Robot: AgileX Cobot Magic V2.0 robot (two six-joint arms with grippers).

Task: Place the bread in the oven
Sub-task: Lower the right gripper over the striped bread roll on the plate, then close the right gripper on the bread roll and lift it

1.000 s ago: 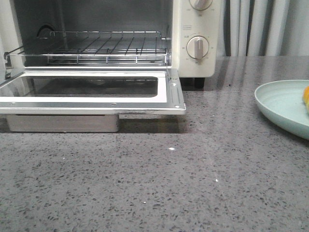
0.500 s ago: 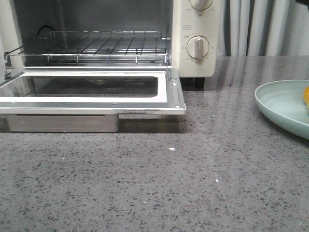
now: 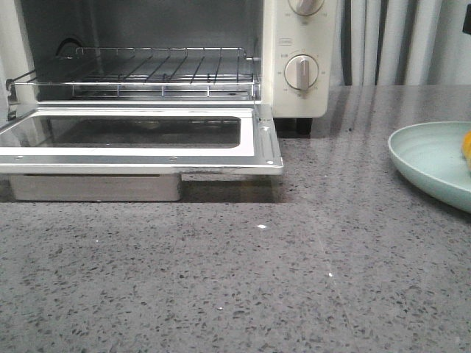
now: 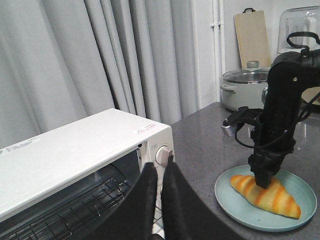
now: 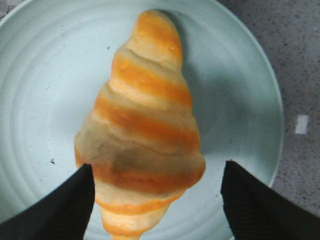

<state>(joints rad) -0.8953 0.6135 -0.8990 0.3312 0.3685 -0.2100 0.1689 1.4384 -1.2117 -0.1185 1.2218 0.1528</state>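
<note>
Bread (image 5: 142, 130) lies on a round pale-green plate (image 5: 40, 75) at your right side of the grey speckled stone counter (image 3: 243, 287), well apart from the oven (image 3: 298, 44). Its skin is glossy, with golden-orange bands and paler cream stripes, and it is wide in the middle with narrow ends. The plate is smooth, with faint rings in its surface. Your right gripper (image 5: 155, 200) stands over the bread with its black ribbed fingers (image 5: 65, 205) spread wide, one on each side of the thick middle; the left finger seems to touch the crust, the other stands clear, and nothing is pinched. Your left gripper (image 4: 160, 200) is raised near the oven top, and its two dark fingers are pressed together with nothing between them. The oven is a cream-white box of smooth painted metal; its door with a glass window (image 3: 140, 136) lies open and flat, the wire rack (image 3: 140, 73) shows inside, and round dials (image 3: 302, 72) sit on the right panel.
</note>
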